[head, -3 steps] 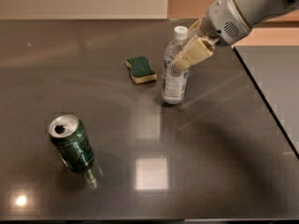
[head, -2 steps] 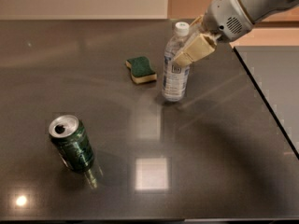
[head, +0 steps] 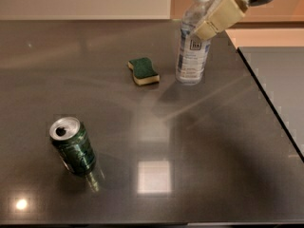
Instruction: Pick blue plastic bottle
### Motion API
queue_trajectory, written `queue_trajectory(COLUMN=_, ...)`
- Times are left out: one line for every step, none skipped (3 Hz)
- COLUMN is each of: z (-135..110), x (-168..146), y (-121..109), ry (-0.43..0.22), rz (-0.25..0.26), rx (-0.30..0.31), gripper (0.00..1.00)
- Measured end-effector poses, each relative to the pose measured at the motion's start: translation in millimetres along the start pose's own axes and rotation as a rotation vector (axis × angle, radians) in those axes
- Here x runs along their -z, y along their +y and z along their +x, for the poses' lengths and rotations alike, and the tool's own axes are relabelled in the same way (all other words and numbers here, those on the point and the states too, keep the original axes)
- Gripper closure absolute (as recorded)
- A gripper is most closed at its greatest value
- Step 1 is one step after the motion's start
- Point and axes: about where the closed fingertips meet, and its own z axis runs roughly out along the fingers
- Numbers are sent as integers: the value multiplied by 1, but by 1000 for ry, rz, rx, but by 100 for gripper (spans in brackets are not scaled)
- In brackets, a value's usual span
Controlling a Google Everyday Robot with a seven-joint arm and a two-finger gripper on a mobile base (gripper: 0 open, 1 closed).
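The blue plastic bottle (head: pixel 191 46) is clear and bluish with a white cap and a pale label. It hangs upright at the top right, a little above the dark table (head: pixel 199 165), with its shadow apart from its base. My gripper (head: pixel 203 28) comes in from the upper right. Its beige fingers (head: pixel 219 17) are closed on the bottle's upper part, just below the neck.
A green-and-yellow sponge (head: pixel 143 71) lies left of the bottle. A green can (head: pixel 73 147) stands upright at the front left. The table's right edge (head: pixel 270 101) runs diagonally, with a lower grey surface beyond it.
The gripper has risen with the bottle in it, and the bottle has come off the table. The sponge and the can have not moved.
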Motion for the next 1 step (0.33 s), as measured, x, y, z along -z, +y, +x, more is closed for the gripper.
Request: queue_trajectory(z=0, x=0, y=0, ry=0, rz=0, rx=0, gripper=100)
